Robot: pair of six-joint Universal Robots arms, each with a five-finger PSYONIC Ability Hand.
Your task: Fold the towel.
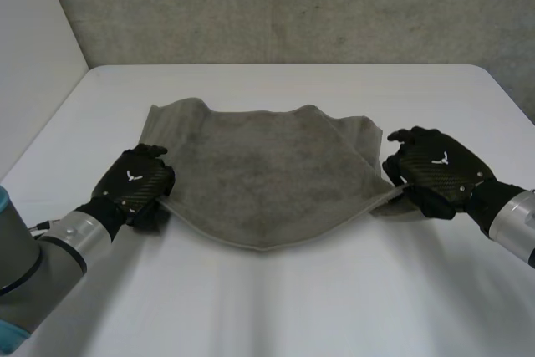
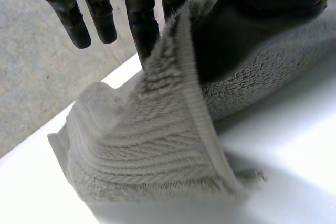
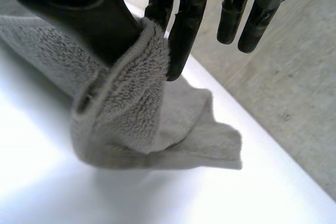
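A grey towel hangs stretched between my two hands above the white table, its near edge sagging in the middle and its far part resting on the table. My left hand pinches the towel's near left corner between thumb and fingers. My right hand pinches the near right corner the same way. In both wrist views the cloth is folded over the thumb, and the slack below it hangs loose above the table.
The table's far edge meets a grey wall. The table's left edge runs beside a white side wall. Bare tabletop lies in front of the towel.
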